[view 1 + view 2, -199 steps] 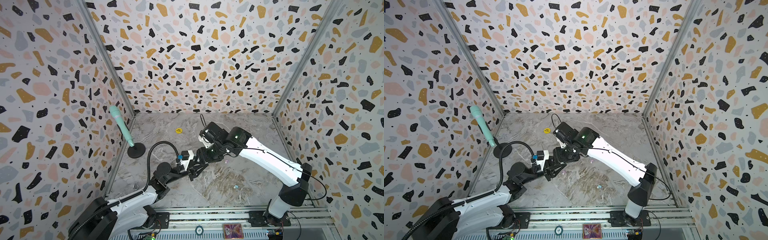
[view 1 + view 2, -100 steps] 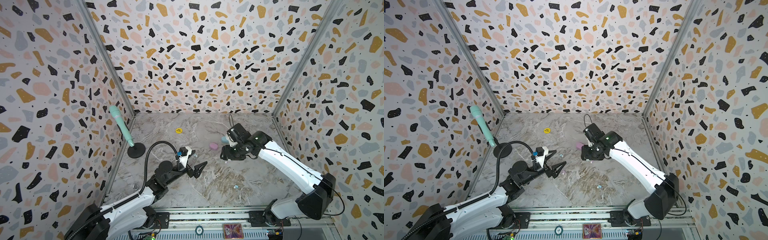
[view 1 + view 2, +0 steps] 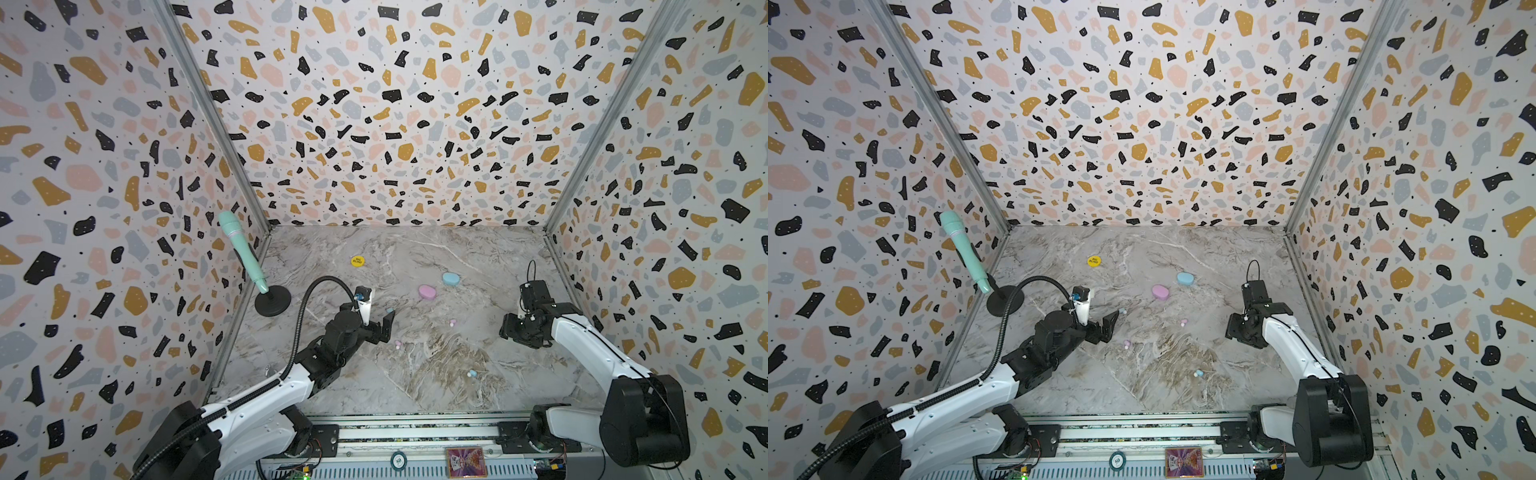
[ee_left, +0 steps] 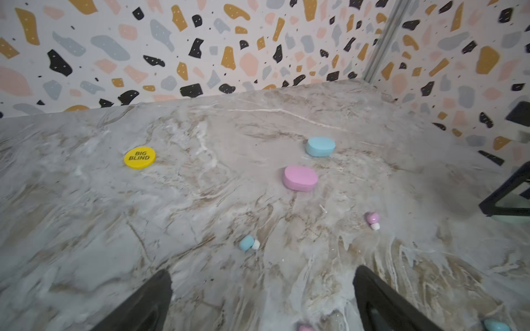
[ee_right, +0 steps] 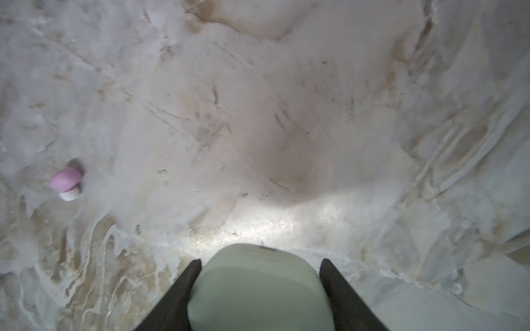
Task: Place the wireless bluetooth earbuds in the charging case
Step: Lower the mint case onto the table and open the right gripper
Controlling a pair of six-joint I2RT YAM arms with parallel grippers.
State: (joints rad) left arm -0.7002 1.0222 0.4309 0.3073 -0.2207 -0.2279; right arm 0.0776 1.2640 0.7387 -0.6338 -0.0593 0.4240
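My right gripper (image 5: 261,261) is shut on a pale green charging case (image 5: 258,289), held just above the marble floor at the right in both top views (image 3: 510,332). My left gripper (image 4: 262,286) stands open and empty at centre left (image 3: 380,328). Several earbuds lie loose: a blue earbud (image 4: 249,243) just ahead of the left fingers, a pink earbud (image 4: 372,219) further right, also in the right wrist view (image 5: 67,182), another pink earbud (image 3: 397,343) by the left gripper, and a blue earbud (image 3: 471,373) nearer the front. A shut pink case (image 4: 300,177) and a shut blue case (image 4: 320,146) lie beyond.
A yellow round disc (image 4: 140,158) lies toward the back left. A teal microphone (image 3: 241,249) leans on a black round stand (image 3: 272,300) by the left wall. Terrazzo-patterned walls (image 3: 395,124) close in three sides.
The two grippers were together at the middle; they have drawn apart. The left one opened and pulled back left; the right one swung far right with the green case.
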